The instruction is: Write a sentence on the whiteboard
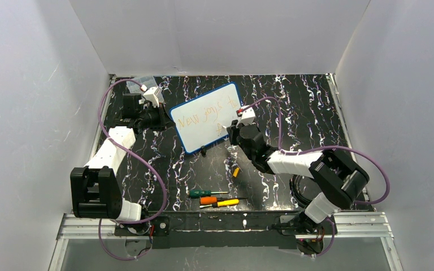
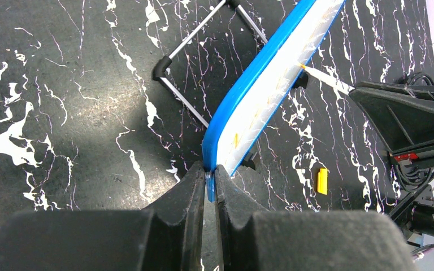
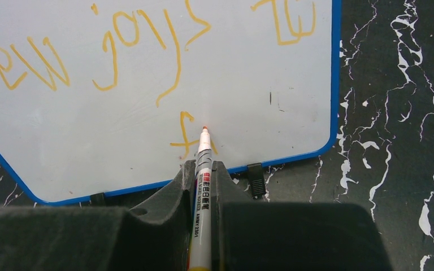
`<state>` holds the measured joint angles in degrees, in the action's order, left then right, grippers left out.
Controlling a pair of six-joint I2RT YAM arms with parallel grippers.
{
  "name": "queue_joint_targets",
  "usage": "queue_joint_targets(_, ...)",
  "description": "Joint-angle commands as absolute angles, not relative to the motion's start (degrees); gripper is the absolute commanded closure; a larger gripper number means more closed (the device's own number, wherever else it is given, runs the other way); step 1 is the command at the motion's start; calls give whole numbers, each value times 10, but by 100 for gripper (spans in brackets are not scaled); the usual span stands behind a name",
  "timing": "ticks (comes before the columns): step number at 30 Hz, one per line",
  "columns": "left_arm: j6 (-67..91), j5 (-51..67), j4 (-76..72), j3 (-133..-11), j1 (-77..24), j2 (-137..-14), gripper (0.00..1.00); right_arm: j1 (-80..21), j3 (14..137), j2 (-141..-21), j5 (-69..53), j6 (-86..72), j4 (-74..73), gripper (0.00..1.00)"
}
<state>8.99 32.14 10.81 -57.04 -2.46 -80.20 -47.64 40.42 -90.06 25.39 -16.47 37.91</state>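
The whiteboard [image 1: 206, 117], white with a blue frame, stands tilted on its black stand feet mid-table. My left gripper [image 2: 209, 179] is shut on its blue edge [image 2: 248, 84] at the left side. Orange writing [image 3: 113, 45] reads "New joys to" with an "f" [image 3: 185, 131] begun beneath. My right gripper [image 3: 203, 169] is shut on a white marker [image 3: 201, 214]; its orange tip [image 3: 204, 130] touches the board just right of the "f". In the top view the right gripper [image 1: 236, 131] is at the board's lower right edge.
A yellow marker cap [image 1: 235, 171] lies in front of the board; it also shows in the left wrist view [image 2: 321, 181]. Screwdrivers with green, orange and yellow handles [image 1: 215, 199] lie near the front edge. The board's wire stand [image 2: 203, 62] rests behind it.
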Motion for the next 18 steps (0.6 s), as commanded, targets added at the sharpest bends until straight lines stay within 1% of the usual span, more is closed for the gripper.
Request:
queue_joint_targets(1, 83, 331, 112, -575, -23, -794, 100, -474, 429, -918, 250, -162, 403, 99)
queue_joint_targets(4, 81, 329, 114, -575, -24, -791, 100, -474, 430, -915, 249, -162, 397, 99)
queue_joint_targets(7, 80, 325, 117, -575, -23, -791, 100, -474, 417, -887, 250, -161, 389, 99)
queue_joint_targets(12, 80, 316, 122, -577, -22, -790, 100, -474, 388, -837, 289, -167, 357, 99)
queue_joint_targets(18, 82, 323, 120, -577, -22, -792, 100, -474, 383, -848, 294, -159, 378, 99)
